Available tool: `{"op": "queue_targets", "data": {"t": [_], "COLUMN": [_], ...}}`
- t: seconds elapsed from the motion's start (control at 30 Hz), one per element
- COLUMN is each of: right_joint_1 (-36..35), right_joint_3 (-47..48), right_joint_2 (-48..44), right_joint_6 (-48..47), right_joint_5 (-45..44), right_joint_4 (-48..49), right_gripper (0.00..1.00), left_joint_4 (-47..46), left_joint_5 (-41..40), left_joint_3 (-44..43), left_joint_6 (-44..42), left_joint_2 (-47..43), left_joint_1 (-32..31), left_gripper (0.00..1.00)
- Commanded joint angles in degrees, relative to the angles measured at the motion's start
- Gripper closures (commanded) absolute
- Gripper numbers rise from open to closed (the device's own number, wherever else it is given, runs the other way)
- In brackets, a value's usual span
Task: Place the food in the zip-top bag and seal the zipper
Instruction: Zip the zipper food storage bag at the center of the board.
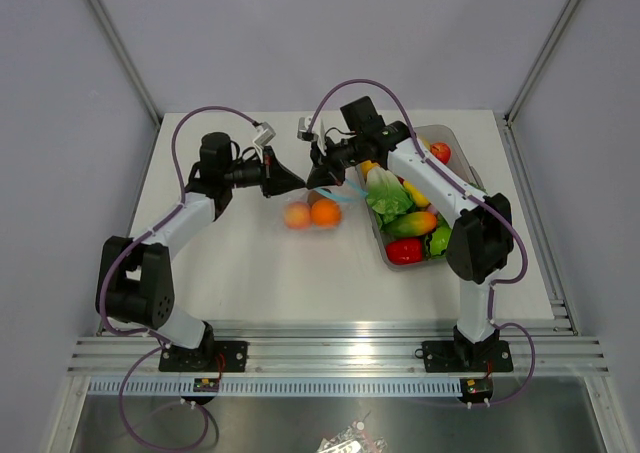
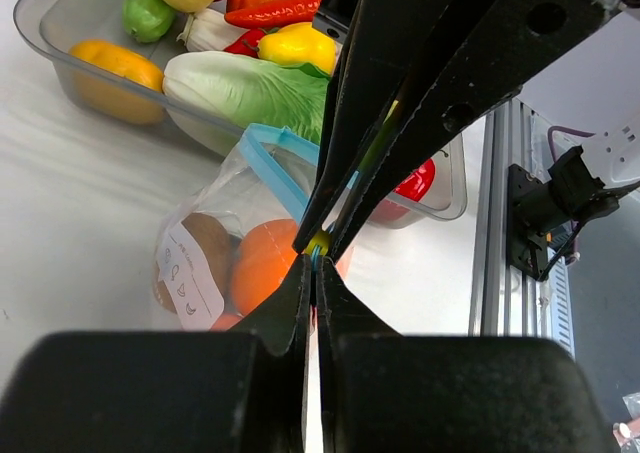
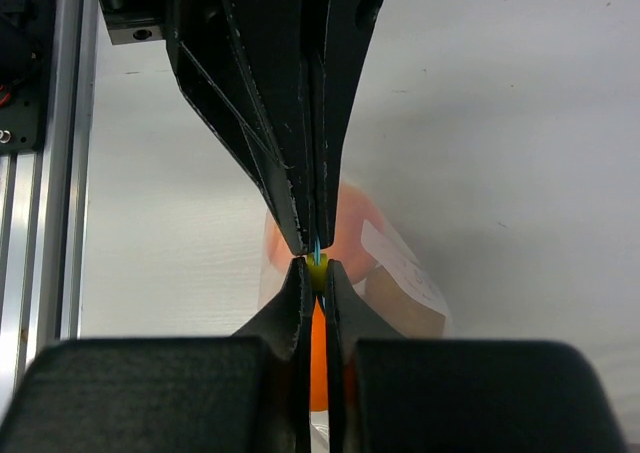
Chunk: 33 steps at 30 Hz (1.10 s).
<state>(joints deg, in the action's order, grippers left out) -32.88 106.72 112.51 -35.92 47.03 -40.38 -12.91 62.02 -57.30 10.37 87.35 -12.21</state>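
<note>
White table (image 1: 250,273), pale grey walls, slotted aluminium rail (image 1: 330,353) along the near edge.

Left gripper (image 1: 298,181): jaws closed tight, pinching the zipper (image 2: 272,151) (only a thin blue sliver shows between the tips).

Zip-top bag (image 1: 312,211): mid-table, its body just below both sets of tips, mouth edge raised to them. Food (image 1: 324,213) inside, orange and peach side by side.

Right gripper (image 1: 320,176): jaws closed on the yellow zipper slider, tip to tip against the left.

Clear tray (image 1: 452,143) of vegetables at right, just beside the bag.
</note>
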Motion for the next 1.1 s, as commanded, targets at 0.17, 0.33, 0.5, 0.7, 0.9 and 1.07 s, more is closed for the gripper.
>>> {"op": "queue_targets", "data": {"t": [0.17,0.33,0.5,0.7,0.9,1.07], "right_joint_1": [-0.1,0.0,0.0,0.3,1.1,1.3], "right_joint_3": [0.1,-0.3,-1.3,-2.1,-4.1,-5.4], "right_joint_2": [-1.4,-1.7,-2.2,-2.6,-4.0,-5.0], "right_joint_6": [-0.2,-0.2,-0.2,-0.4,-0.6,-0.6], "right_joint_5": [-0.7,-1.7,-2.5,-3.3,-4.0,-4.8], "right_joint_4": [0.7,0.6,1.1,1.0,1.4,1.5], "right_gripper": [1.0,1.0,1.0,1.0,1.0,1.0], "left_joint_4": [-7.7,-8.4,-10.0,-11.0,-11.5,-11.6], "left_joint_5": [-7.3,-8.2,-8.9,-9.1,-9.9,-11.2], "left_joint_3": [4.8,5.8,7.1,7.8,8.8,8.8], "left_joint_6": [-0.4,0.1,0.9,1.6,2.2,2.5], "left_joint_2": [-7.8,-8.8,-9.7,-10.4,-11.5,-12.8], "left_joint_1": [0.7,1.5,2.4,3.6,6.1,7.9], "left_gripper": [1.0,1.0,1.0,1.0,1.0,1.0]}}
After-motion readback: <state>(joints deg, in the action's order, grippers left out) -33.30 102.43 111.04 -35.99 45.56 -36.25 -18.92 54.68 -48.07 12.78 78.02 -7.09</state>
